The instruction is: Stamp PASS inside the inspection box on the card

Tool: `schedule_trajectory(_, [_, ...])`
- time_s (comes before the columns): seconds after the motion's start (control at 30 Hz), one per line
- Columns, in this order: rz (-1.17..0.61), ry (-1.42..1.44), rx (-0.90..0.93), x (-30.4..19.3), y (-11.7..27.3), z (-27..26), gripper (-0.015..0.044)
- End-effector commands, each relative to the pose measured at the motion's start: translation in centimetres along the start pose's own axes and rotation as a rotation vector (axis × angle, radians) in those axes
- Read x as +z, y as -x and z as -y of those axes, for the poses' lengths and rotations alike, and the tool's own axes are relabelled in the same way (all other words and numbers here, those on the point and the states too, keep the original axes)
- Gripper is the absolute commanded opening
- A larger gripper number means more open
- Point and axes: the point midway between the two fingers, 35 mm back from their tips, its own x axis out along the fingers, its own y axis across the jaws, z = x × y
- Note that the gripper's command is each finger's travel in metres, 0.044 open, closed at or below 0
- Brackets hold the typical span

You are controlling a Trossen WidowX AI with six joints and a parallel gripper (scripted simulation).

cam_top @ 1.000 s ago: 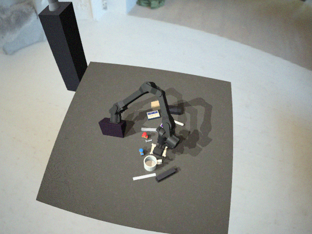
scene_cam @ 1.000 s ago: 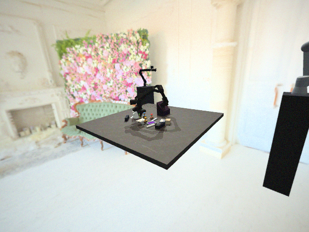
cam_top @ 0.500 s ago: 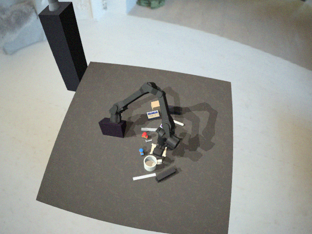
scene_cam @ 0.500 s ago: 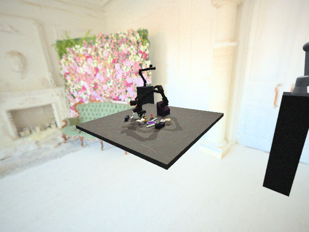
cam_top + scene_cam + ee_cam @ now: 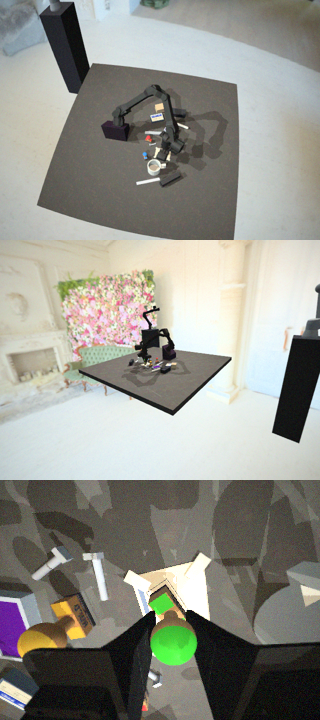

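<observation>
Green is the knob of the stamp [image 5: 173,641], and the gripper [image 5: 162,155] [image 5: 146,359] [image 5: 170,615] pinches this stamp between its two fingers. Below the fingertips lies the cream card [image 5: 169,155] [image 5: 199,597], and the stamp is above its printed box; if it touches the card, I cannot tell. Just beside the gripper, in the top view, stands a white mug [image 5: 154,167]. At the other side of the gripper, in the wrist view, there is a yellow-knobbed stamp [image 5: 42,641], and beyond it the purple ink pad [image 5: 156,367] [image 5: 11,625].
</observation>
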Motion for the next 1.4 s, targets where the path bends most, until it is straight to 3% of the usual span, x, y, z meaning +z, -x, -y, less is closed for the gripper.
schedule_trajectory(0.0, [-0.001, -0.007, 0.007, -0.1, -0.34, 0.01, 0.0])
schedule_trajectory(1.37, [-0.001, -0.007, 0.008, -0.11, -0.87, 0.0, 0.0])
